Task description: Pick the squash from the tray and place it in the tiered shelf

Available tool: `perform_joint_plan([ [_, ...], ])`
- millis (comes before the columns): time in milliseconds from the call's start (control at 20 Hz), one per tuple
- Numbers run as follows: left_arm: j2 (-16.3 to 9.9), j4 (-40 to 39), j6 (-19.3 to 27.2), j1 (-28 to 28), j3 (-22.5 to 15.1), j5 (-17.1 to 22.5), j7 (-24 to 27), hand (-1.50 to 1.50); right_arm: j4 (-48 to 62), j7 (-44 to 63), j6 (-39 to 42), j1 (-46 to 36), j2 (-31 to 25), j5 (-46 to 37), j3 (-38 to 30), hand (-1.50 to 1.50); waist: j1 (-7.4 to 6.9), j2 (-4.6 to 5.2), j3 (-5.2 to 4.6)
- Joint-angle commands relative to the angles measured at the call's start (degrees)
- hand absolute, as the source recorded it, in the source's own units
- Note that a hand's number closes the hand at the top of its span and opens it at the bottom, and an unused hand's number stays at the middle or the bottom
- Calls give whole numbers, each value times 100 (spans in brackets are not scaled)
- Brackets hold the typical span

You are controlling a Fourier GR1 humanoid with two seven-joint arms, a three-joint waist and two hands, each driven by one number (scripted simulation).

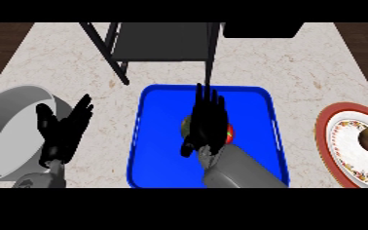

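A blue tray (158, 141) lies in the middle of the counter. The squash (230, 132) sits on it, mostly hidden; only a green sliver at its left and a red-green edge at its right show. My right hand (207, 123) hovers flat over the squash with straight fingers pointing away from me, open. The black tiered shelf (161, 41) stands just behind the tray. My left hand (64, 126) rests open at the left, fingers up, beside the tray.
A grey bowl (18, 122) sits at the left edge under my left hand. A plate (341, 141) with a red patterned rim lies at the right edge. A dark box (262, 28) stands at the back right.
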State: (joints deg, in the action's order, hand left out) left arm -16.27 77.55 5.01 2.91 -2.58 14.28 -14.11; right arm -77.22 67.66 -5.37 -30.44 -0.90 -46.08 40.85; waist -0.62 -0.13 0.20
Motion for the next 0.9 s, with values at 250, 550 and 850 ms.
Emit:
perform_joint_plan([
  [250, 142, -262, -27, 86, 56, -94, -39, 0, 938, 145, -902, -96, 87, -50, -243, -150, -1, 27, -20],
  [550, 77, 123, -123, -96, 103, -111, -215, 0, 1107, 372, -1238, -408, 88, 212, 183, -150, -41, 17, -19],
  [850, 175, 80, 34, 153, 35, -265, -449, 0, 1744, -657, -256, -478, 90, 984, 718, 150, -71, 31, -18],
])
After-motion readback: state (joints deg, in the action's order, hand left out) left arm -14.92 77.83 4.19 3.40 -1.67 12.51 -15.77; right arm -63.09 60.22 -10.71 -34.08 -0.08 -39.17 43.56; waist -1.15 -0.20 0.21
